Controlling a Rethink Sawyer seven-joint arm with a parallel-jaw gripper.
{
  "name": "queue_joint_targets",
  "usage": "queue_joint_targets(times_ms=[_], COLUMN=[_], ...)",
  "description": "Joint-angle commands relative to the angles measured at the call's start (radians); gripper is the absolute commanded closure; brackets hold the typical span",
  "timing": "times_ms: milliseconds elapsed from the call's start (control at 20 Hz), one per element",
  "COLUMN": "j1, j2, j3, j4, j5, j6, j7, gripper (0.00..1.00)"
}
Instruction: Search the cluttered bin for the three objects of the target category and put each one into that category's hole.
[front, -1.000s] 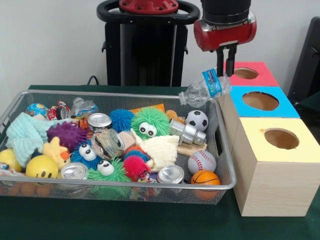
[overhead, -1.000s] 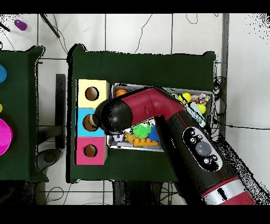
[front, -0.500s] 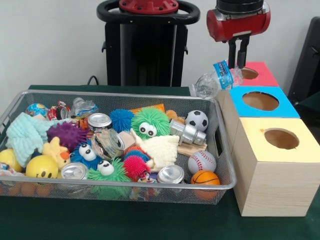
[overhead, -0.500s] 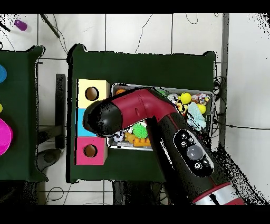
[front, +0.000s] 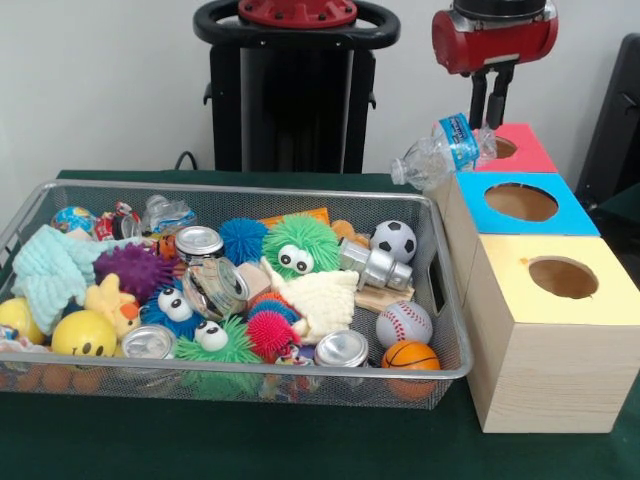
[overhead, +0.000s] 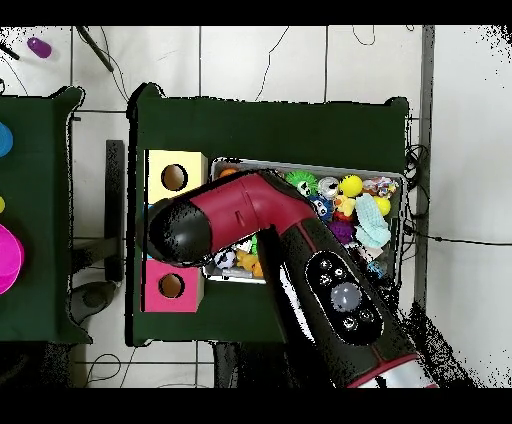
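My gripper (front: 491, 124) hangs from the red wrist at the top right, shut on the base end of a clear plastic bottle (front: 443, 153) with a blue label. The bottle tilts down to the left, its cap end over the bin's far right corner and its held end at the left edge of the red box (front: 522, 150). The blue box (front: 523, 202) and the yellow box (front: 560, 277) follow in a row toward the front, each with a round hole. In the overhead view the arm (overhead: 230, 215) hides the gripper, the bottle and the blue box.
The wire bin (front: 240, 372) holds several crushed cans (front: 341, 349), fuzzy toys (front: 297, 246), a soccer ball (front: 394, 240), a baseball (front: 404, 323) and another crumpled bottle (front: 165, 212). Seen from overhead, the yellow box (overhead: 175, 177) and red box (overhead: 171, 286) flank the arm.
The gripper has carried the bottle to the right and slightly up, from above the bin's far right corner to the left edge of the red box.
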Motion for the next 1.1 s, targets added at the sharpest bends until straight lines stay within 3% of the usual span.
queue_joint_targets(times_ms=[50, 1100], j1=[0.033, 0.197], j2=[-0.027, -0.042], j3=[-0.11, -0.278], j4=[0.084, 0.091], j5=[0.02, 0.056], j6=[0.09, 0.038], j7=[0.112, 0.204], gripper=[1.0, 1.0])
